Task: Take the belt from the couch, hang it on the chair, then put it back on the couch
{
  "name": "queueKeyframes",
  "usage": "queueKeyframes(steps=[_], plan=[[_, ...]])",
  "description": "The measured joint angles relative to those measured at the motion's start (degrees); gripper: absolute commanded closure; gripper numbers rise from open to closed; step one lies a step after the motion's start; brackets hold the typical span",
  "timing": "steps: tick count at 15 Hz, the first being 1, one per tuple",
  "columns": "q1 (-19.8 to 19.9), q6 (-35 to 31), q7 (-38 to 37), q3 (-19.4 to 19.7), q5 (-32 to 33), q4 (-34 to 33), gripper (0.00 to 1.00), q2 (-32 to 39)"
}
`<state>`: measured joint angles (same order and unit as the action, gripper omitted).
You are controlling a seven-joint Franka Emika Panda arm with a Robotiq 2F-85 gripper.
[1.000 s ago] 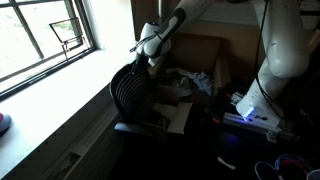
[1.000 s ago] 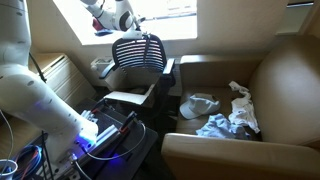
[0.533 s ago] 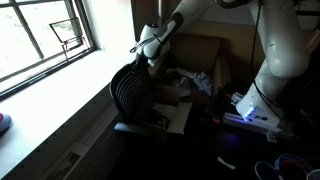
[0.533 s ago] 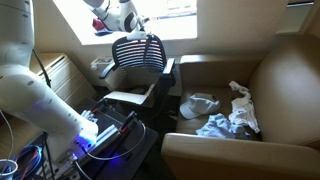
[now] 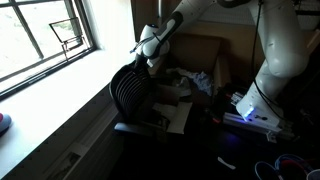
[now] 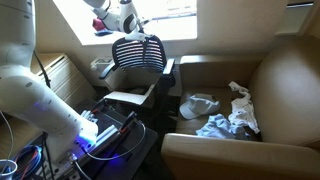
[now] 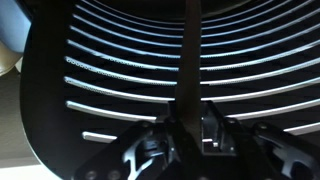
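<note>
In the wrist view a dark belt point(image 7: 190, 60) hangs straight down the slatted back of the black chair point(image 7: 100, 70). My gripper point(image 7: 192, 130) sits at the top of the chair back, and its fingers point(image 7: 215, 130) are closing in on the strap from both sides. Both exterior views show the gripper point(image 5: 150, 52) point(image 6: 135, 25) above the top edge of the chair point(image 5: 128, 92) point(image 6: 140, 55). There the belt is too thin and dark to make out. The brown couch point(image 6: 280, 90) stands beside the chair.
Crumpled clothes point(image 6: 228, 118) and a pale cap point(image 6: 200, 104) lie on the couch seat. A window point(image 5: 50, 35) with a wide sill runs behind the chair. An open box rests on the chair seat. The robot base with a blue light point(image 6: 100, 138) stands close by.
The gripper's fingers have drawn in around the belt at the top of the chair back. The arm has barely shifted.
</note>
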<state>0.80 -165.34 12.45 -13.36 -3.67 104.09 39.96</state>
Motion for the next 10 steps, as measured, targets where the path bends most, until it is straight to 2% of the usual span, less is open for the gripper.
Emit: queueKeyframes(steps=[3,5,10], plan=[[0.64,0.01,-0.09,-0.63,-0.89,0.00,1.00,0.01],[2.07,1.42,-0.13,-2.89,-3.35,-0.18,0.99,0.01],[8.99,13.99,1.66,-15.02,-15.30,-4.90,0.99,-1.39]])
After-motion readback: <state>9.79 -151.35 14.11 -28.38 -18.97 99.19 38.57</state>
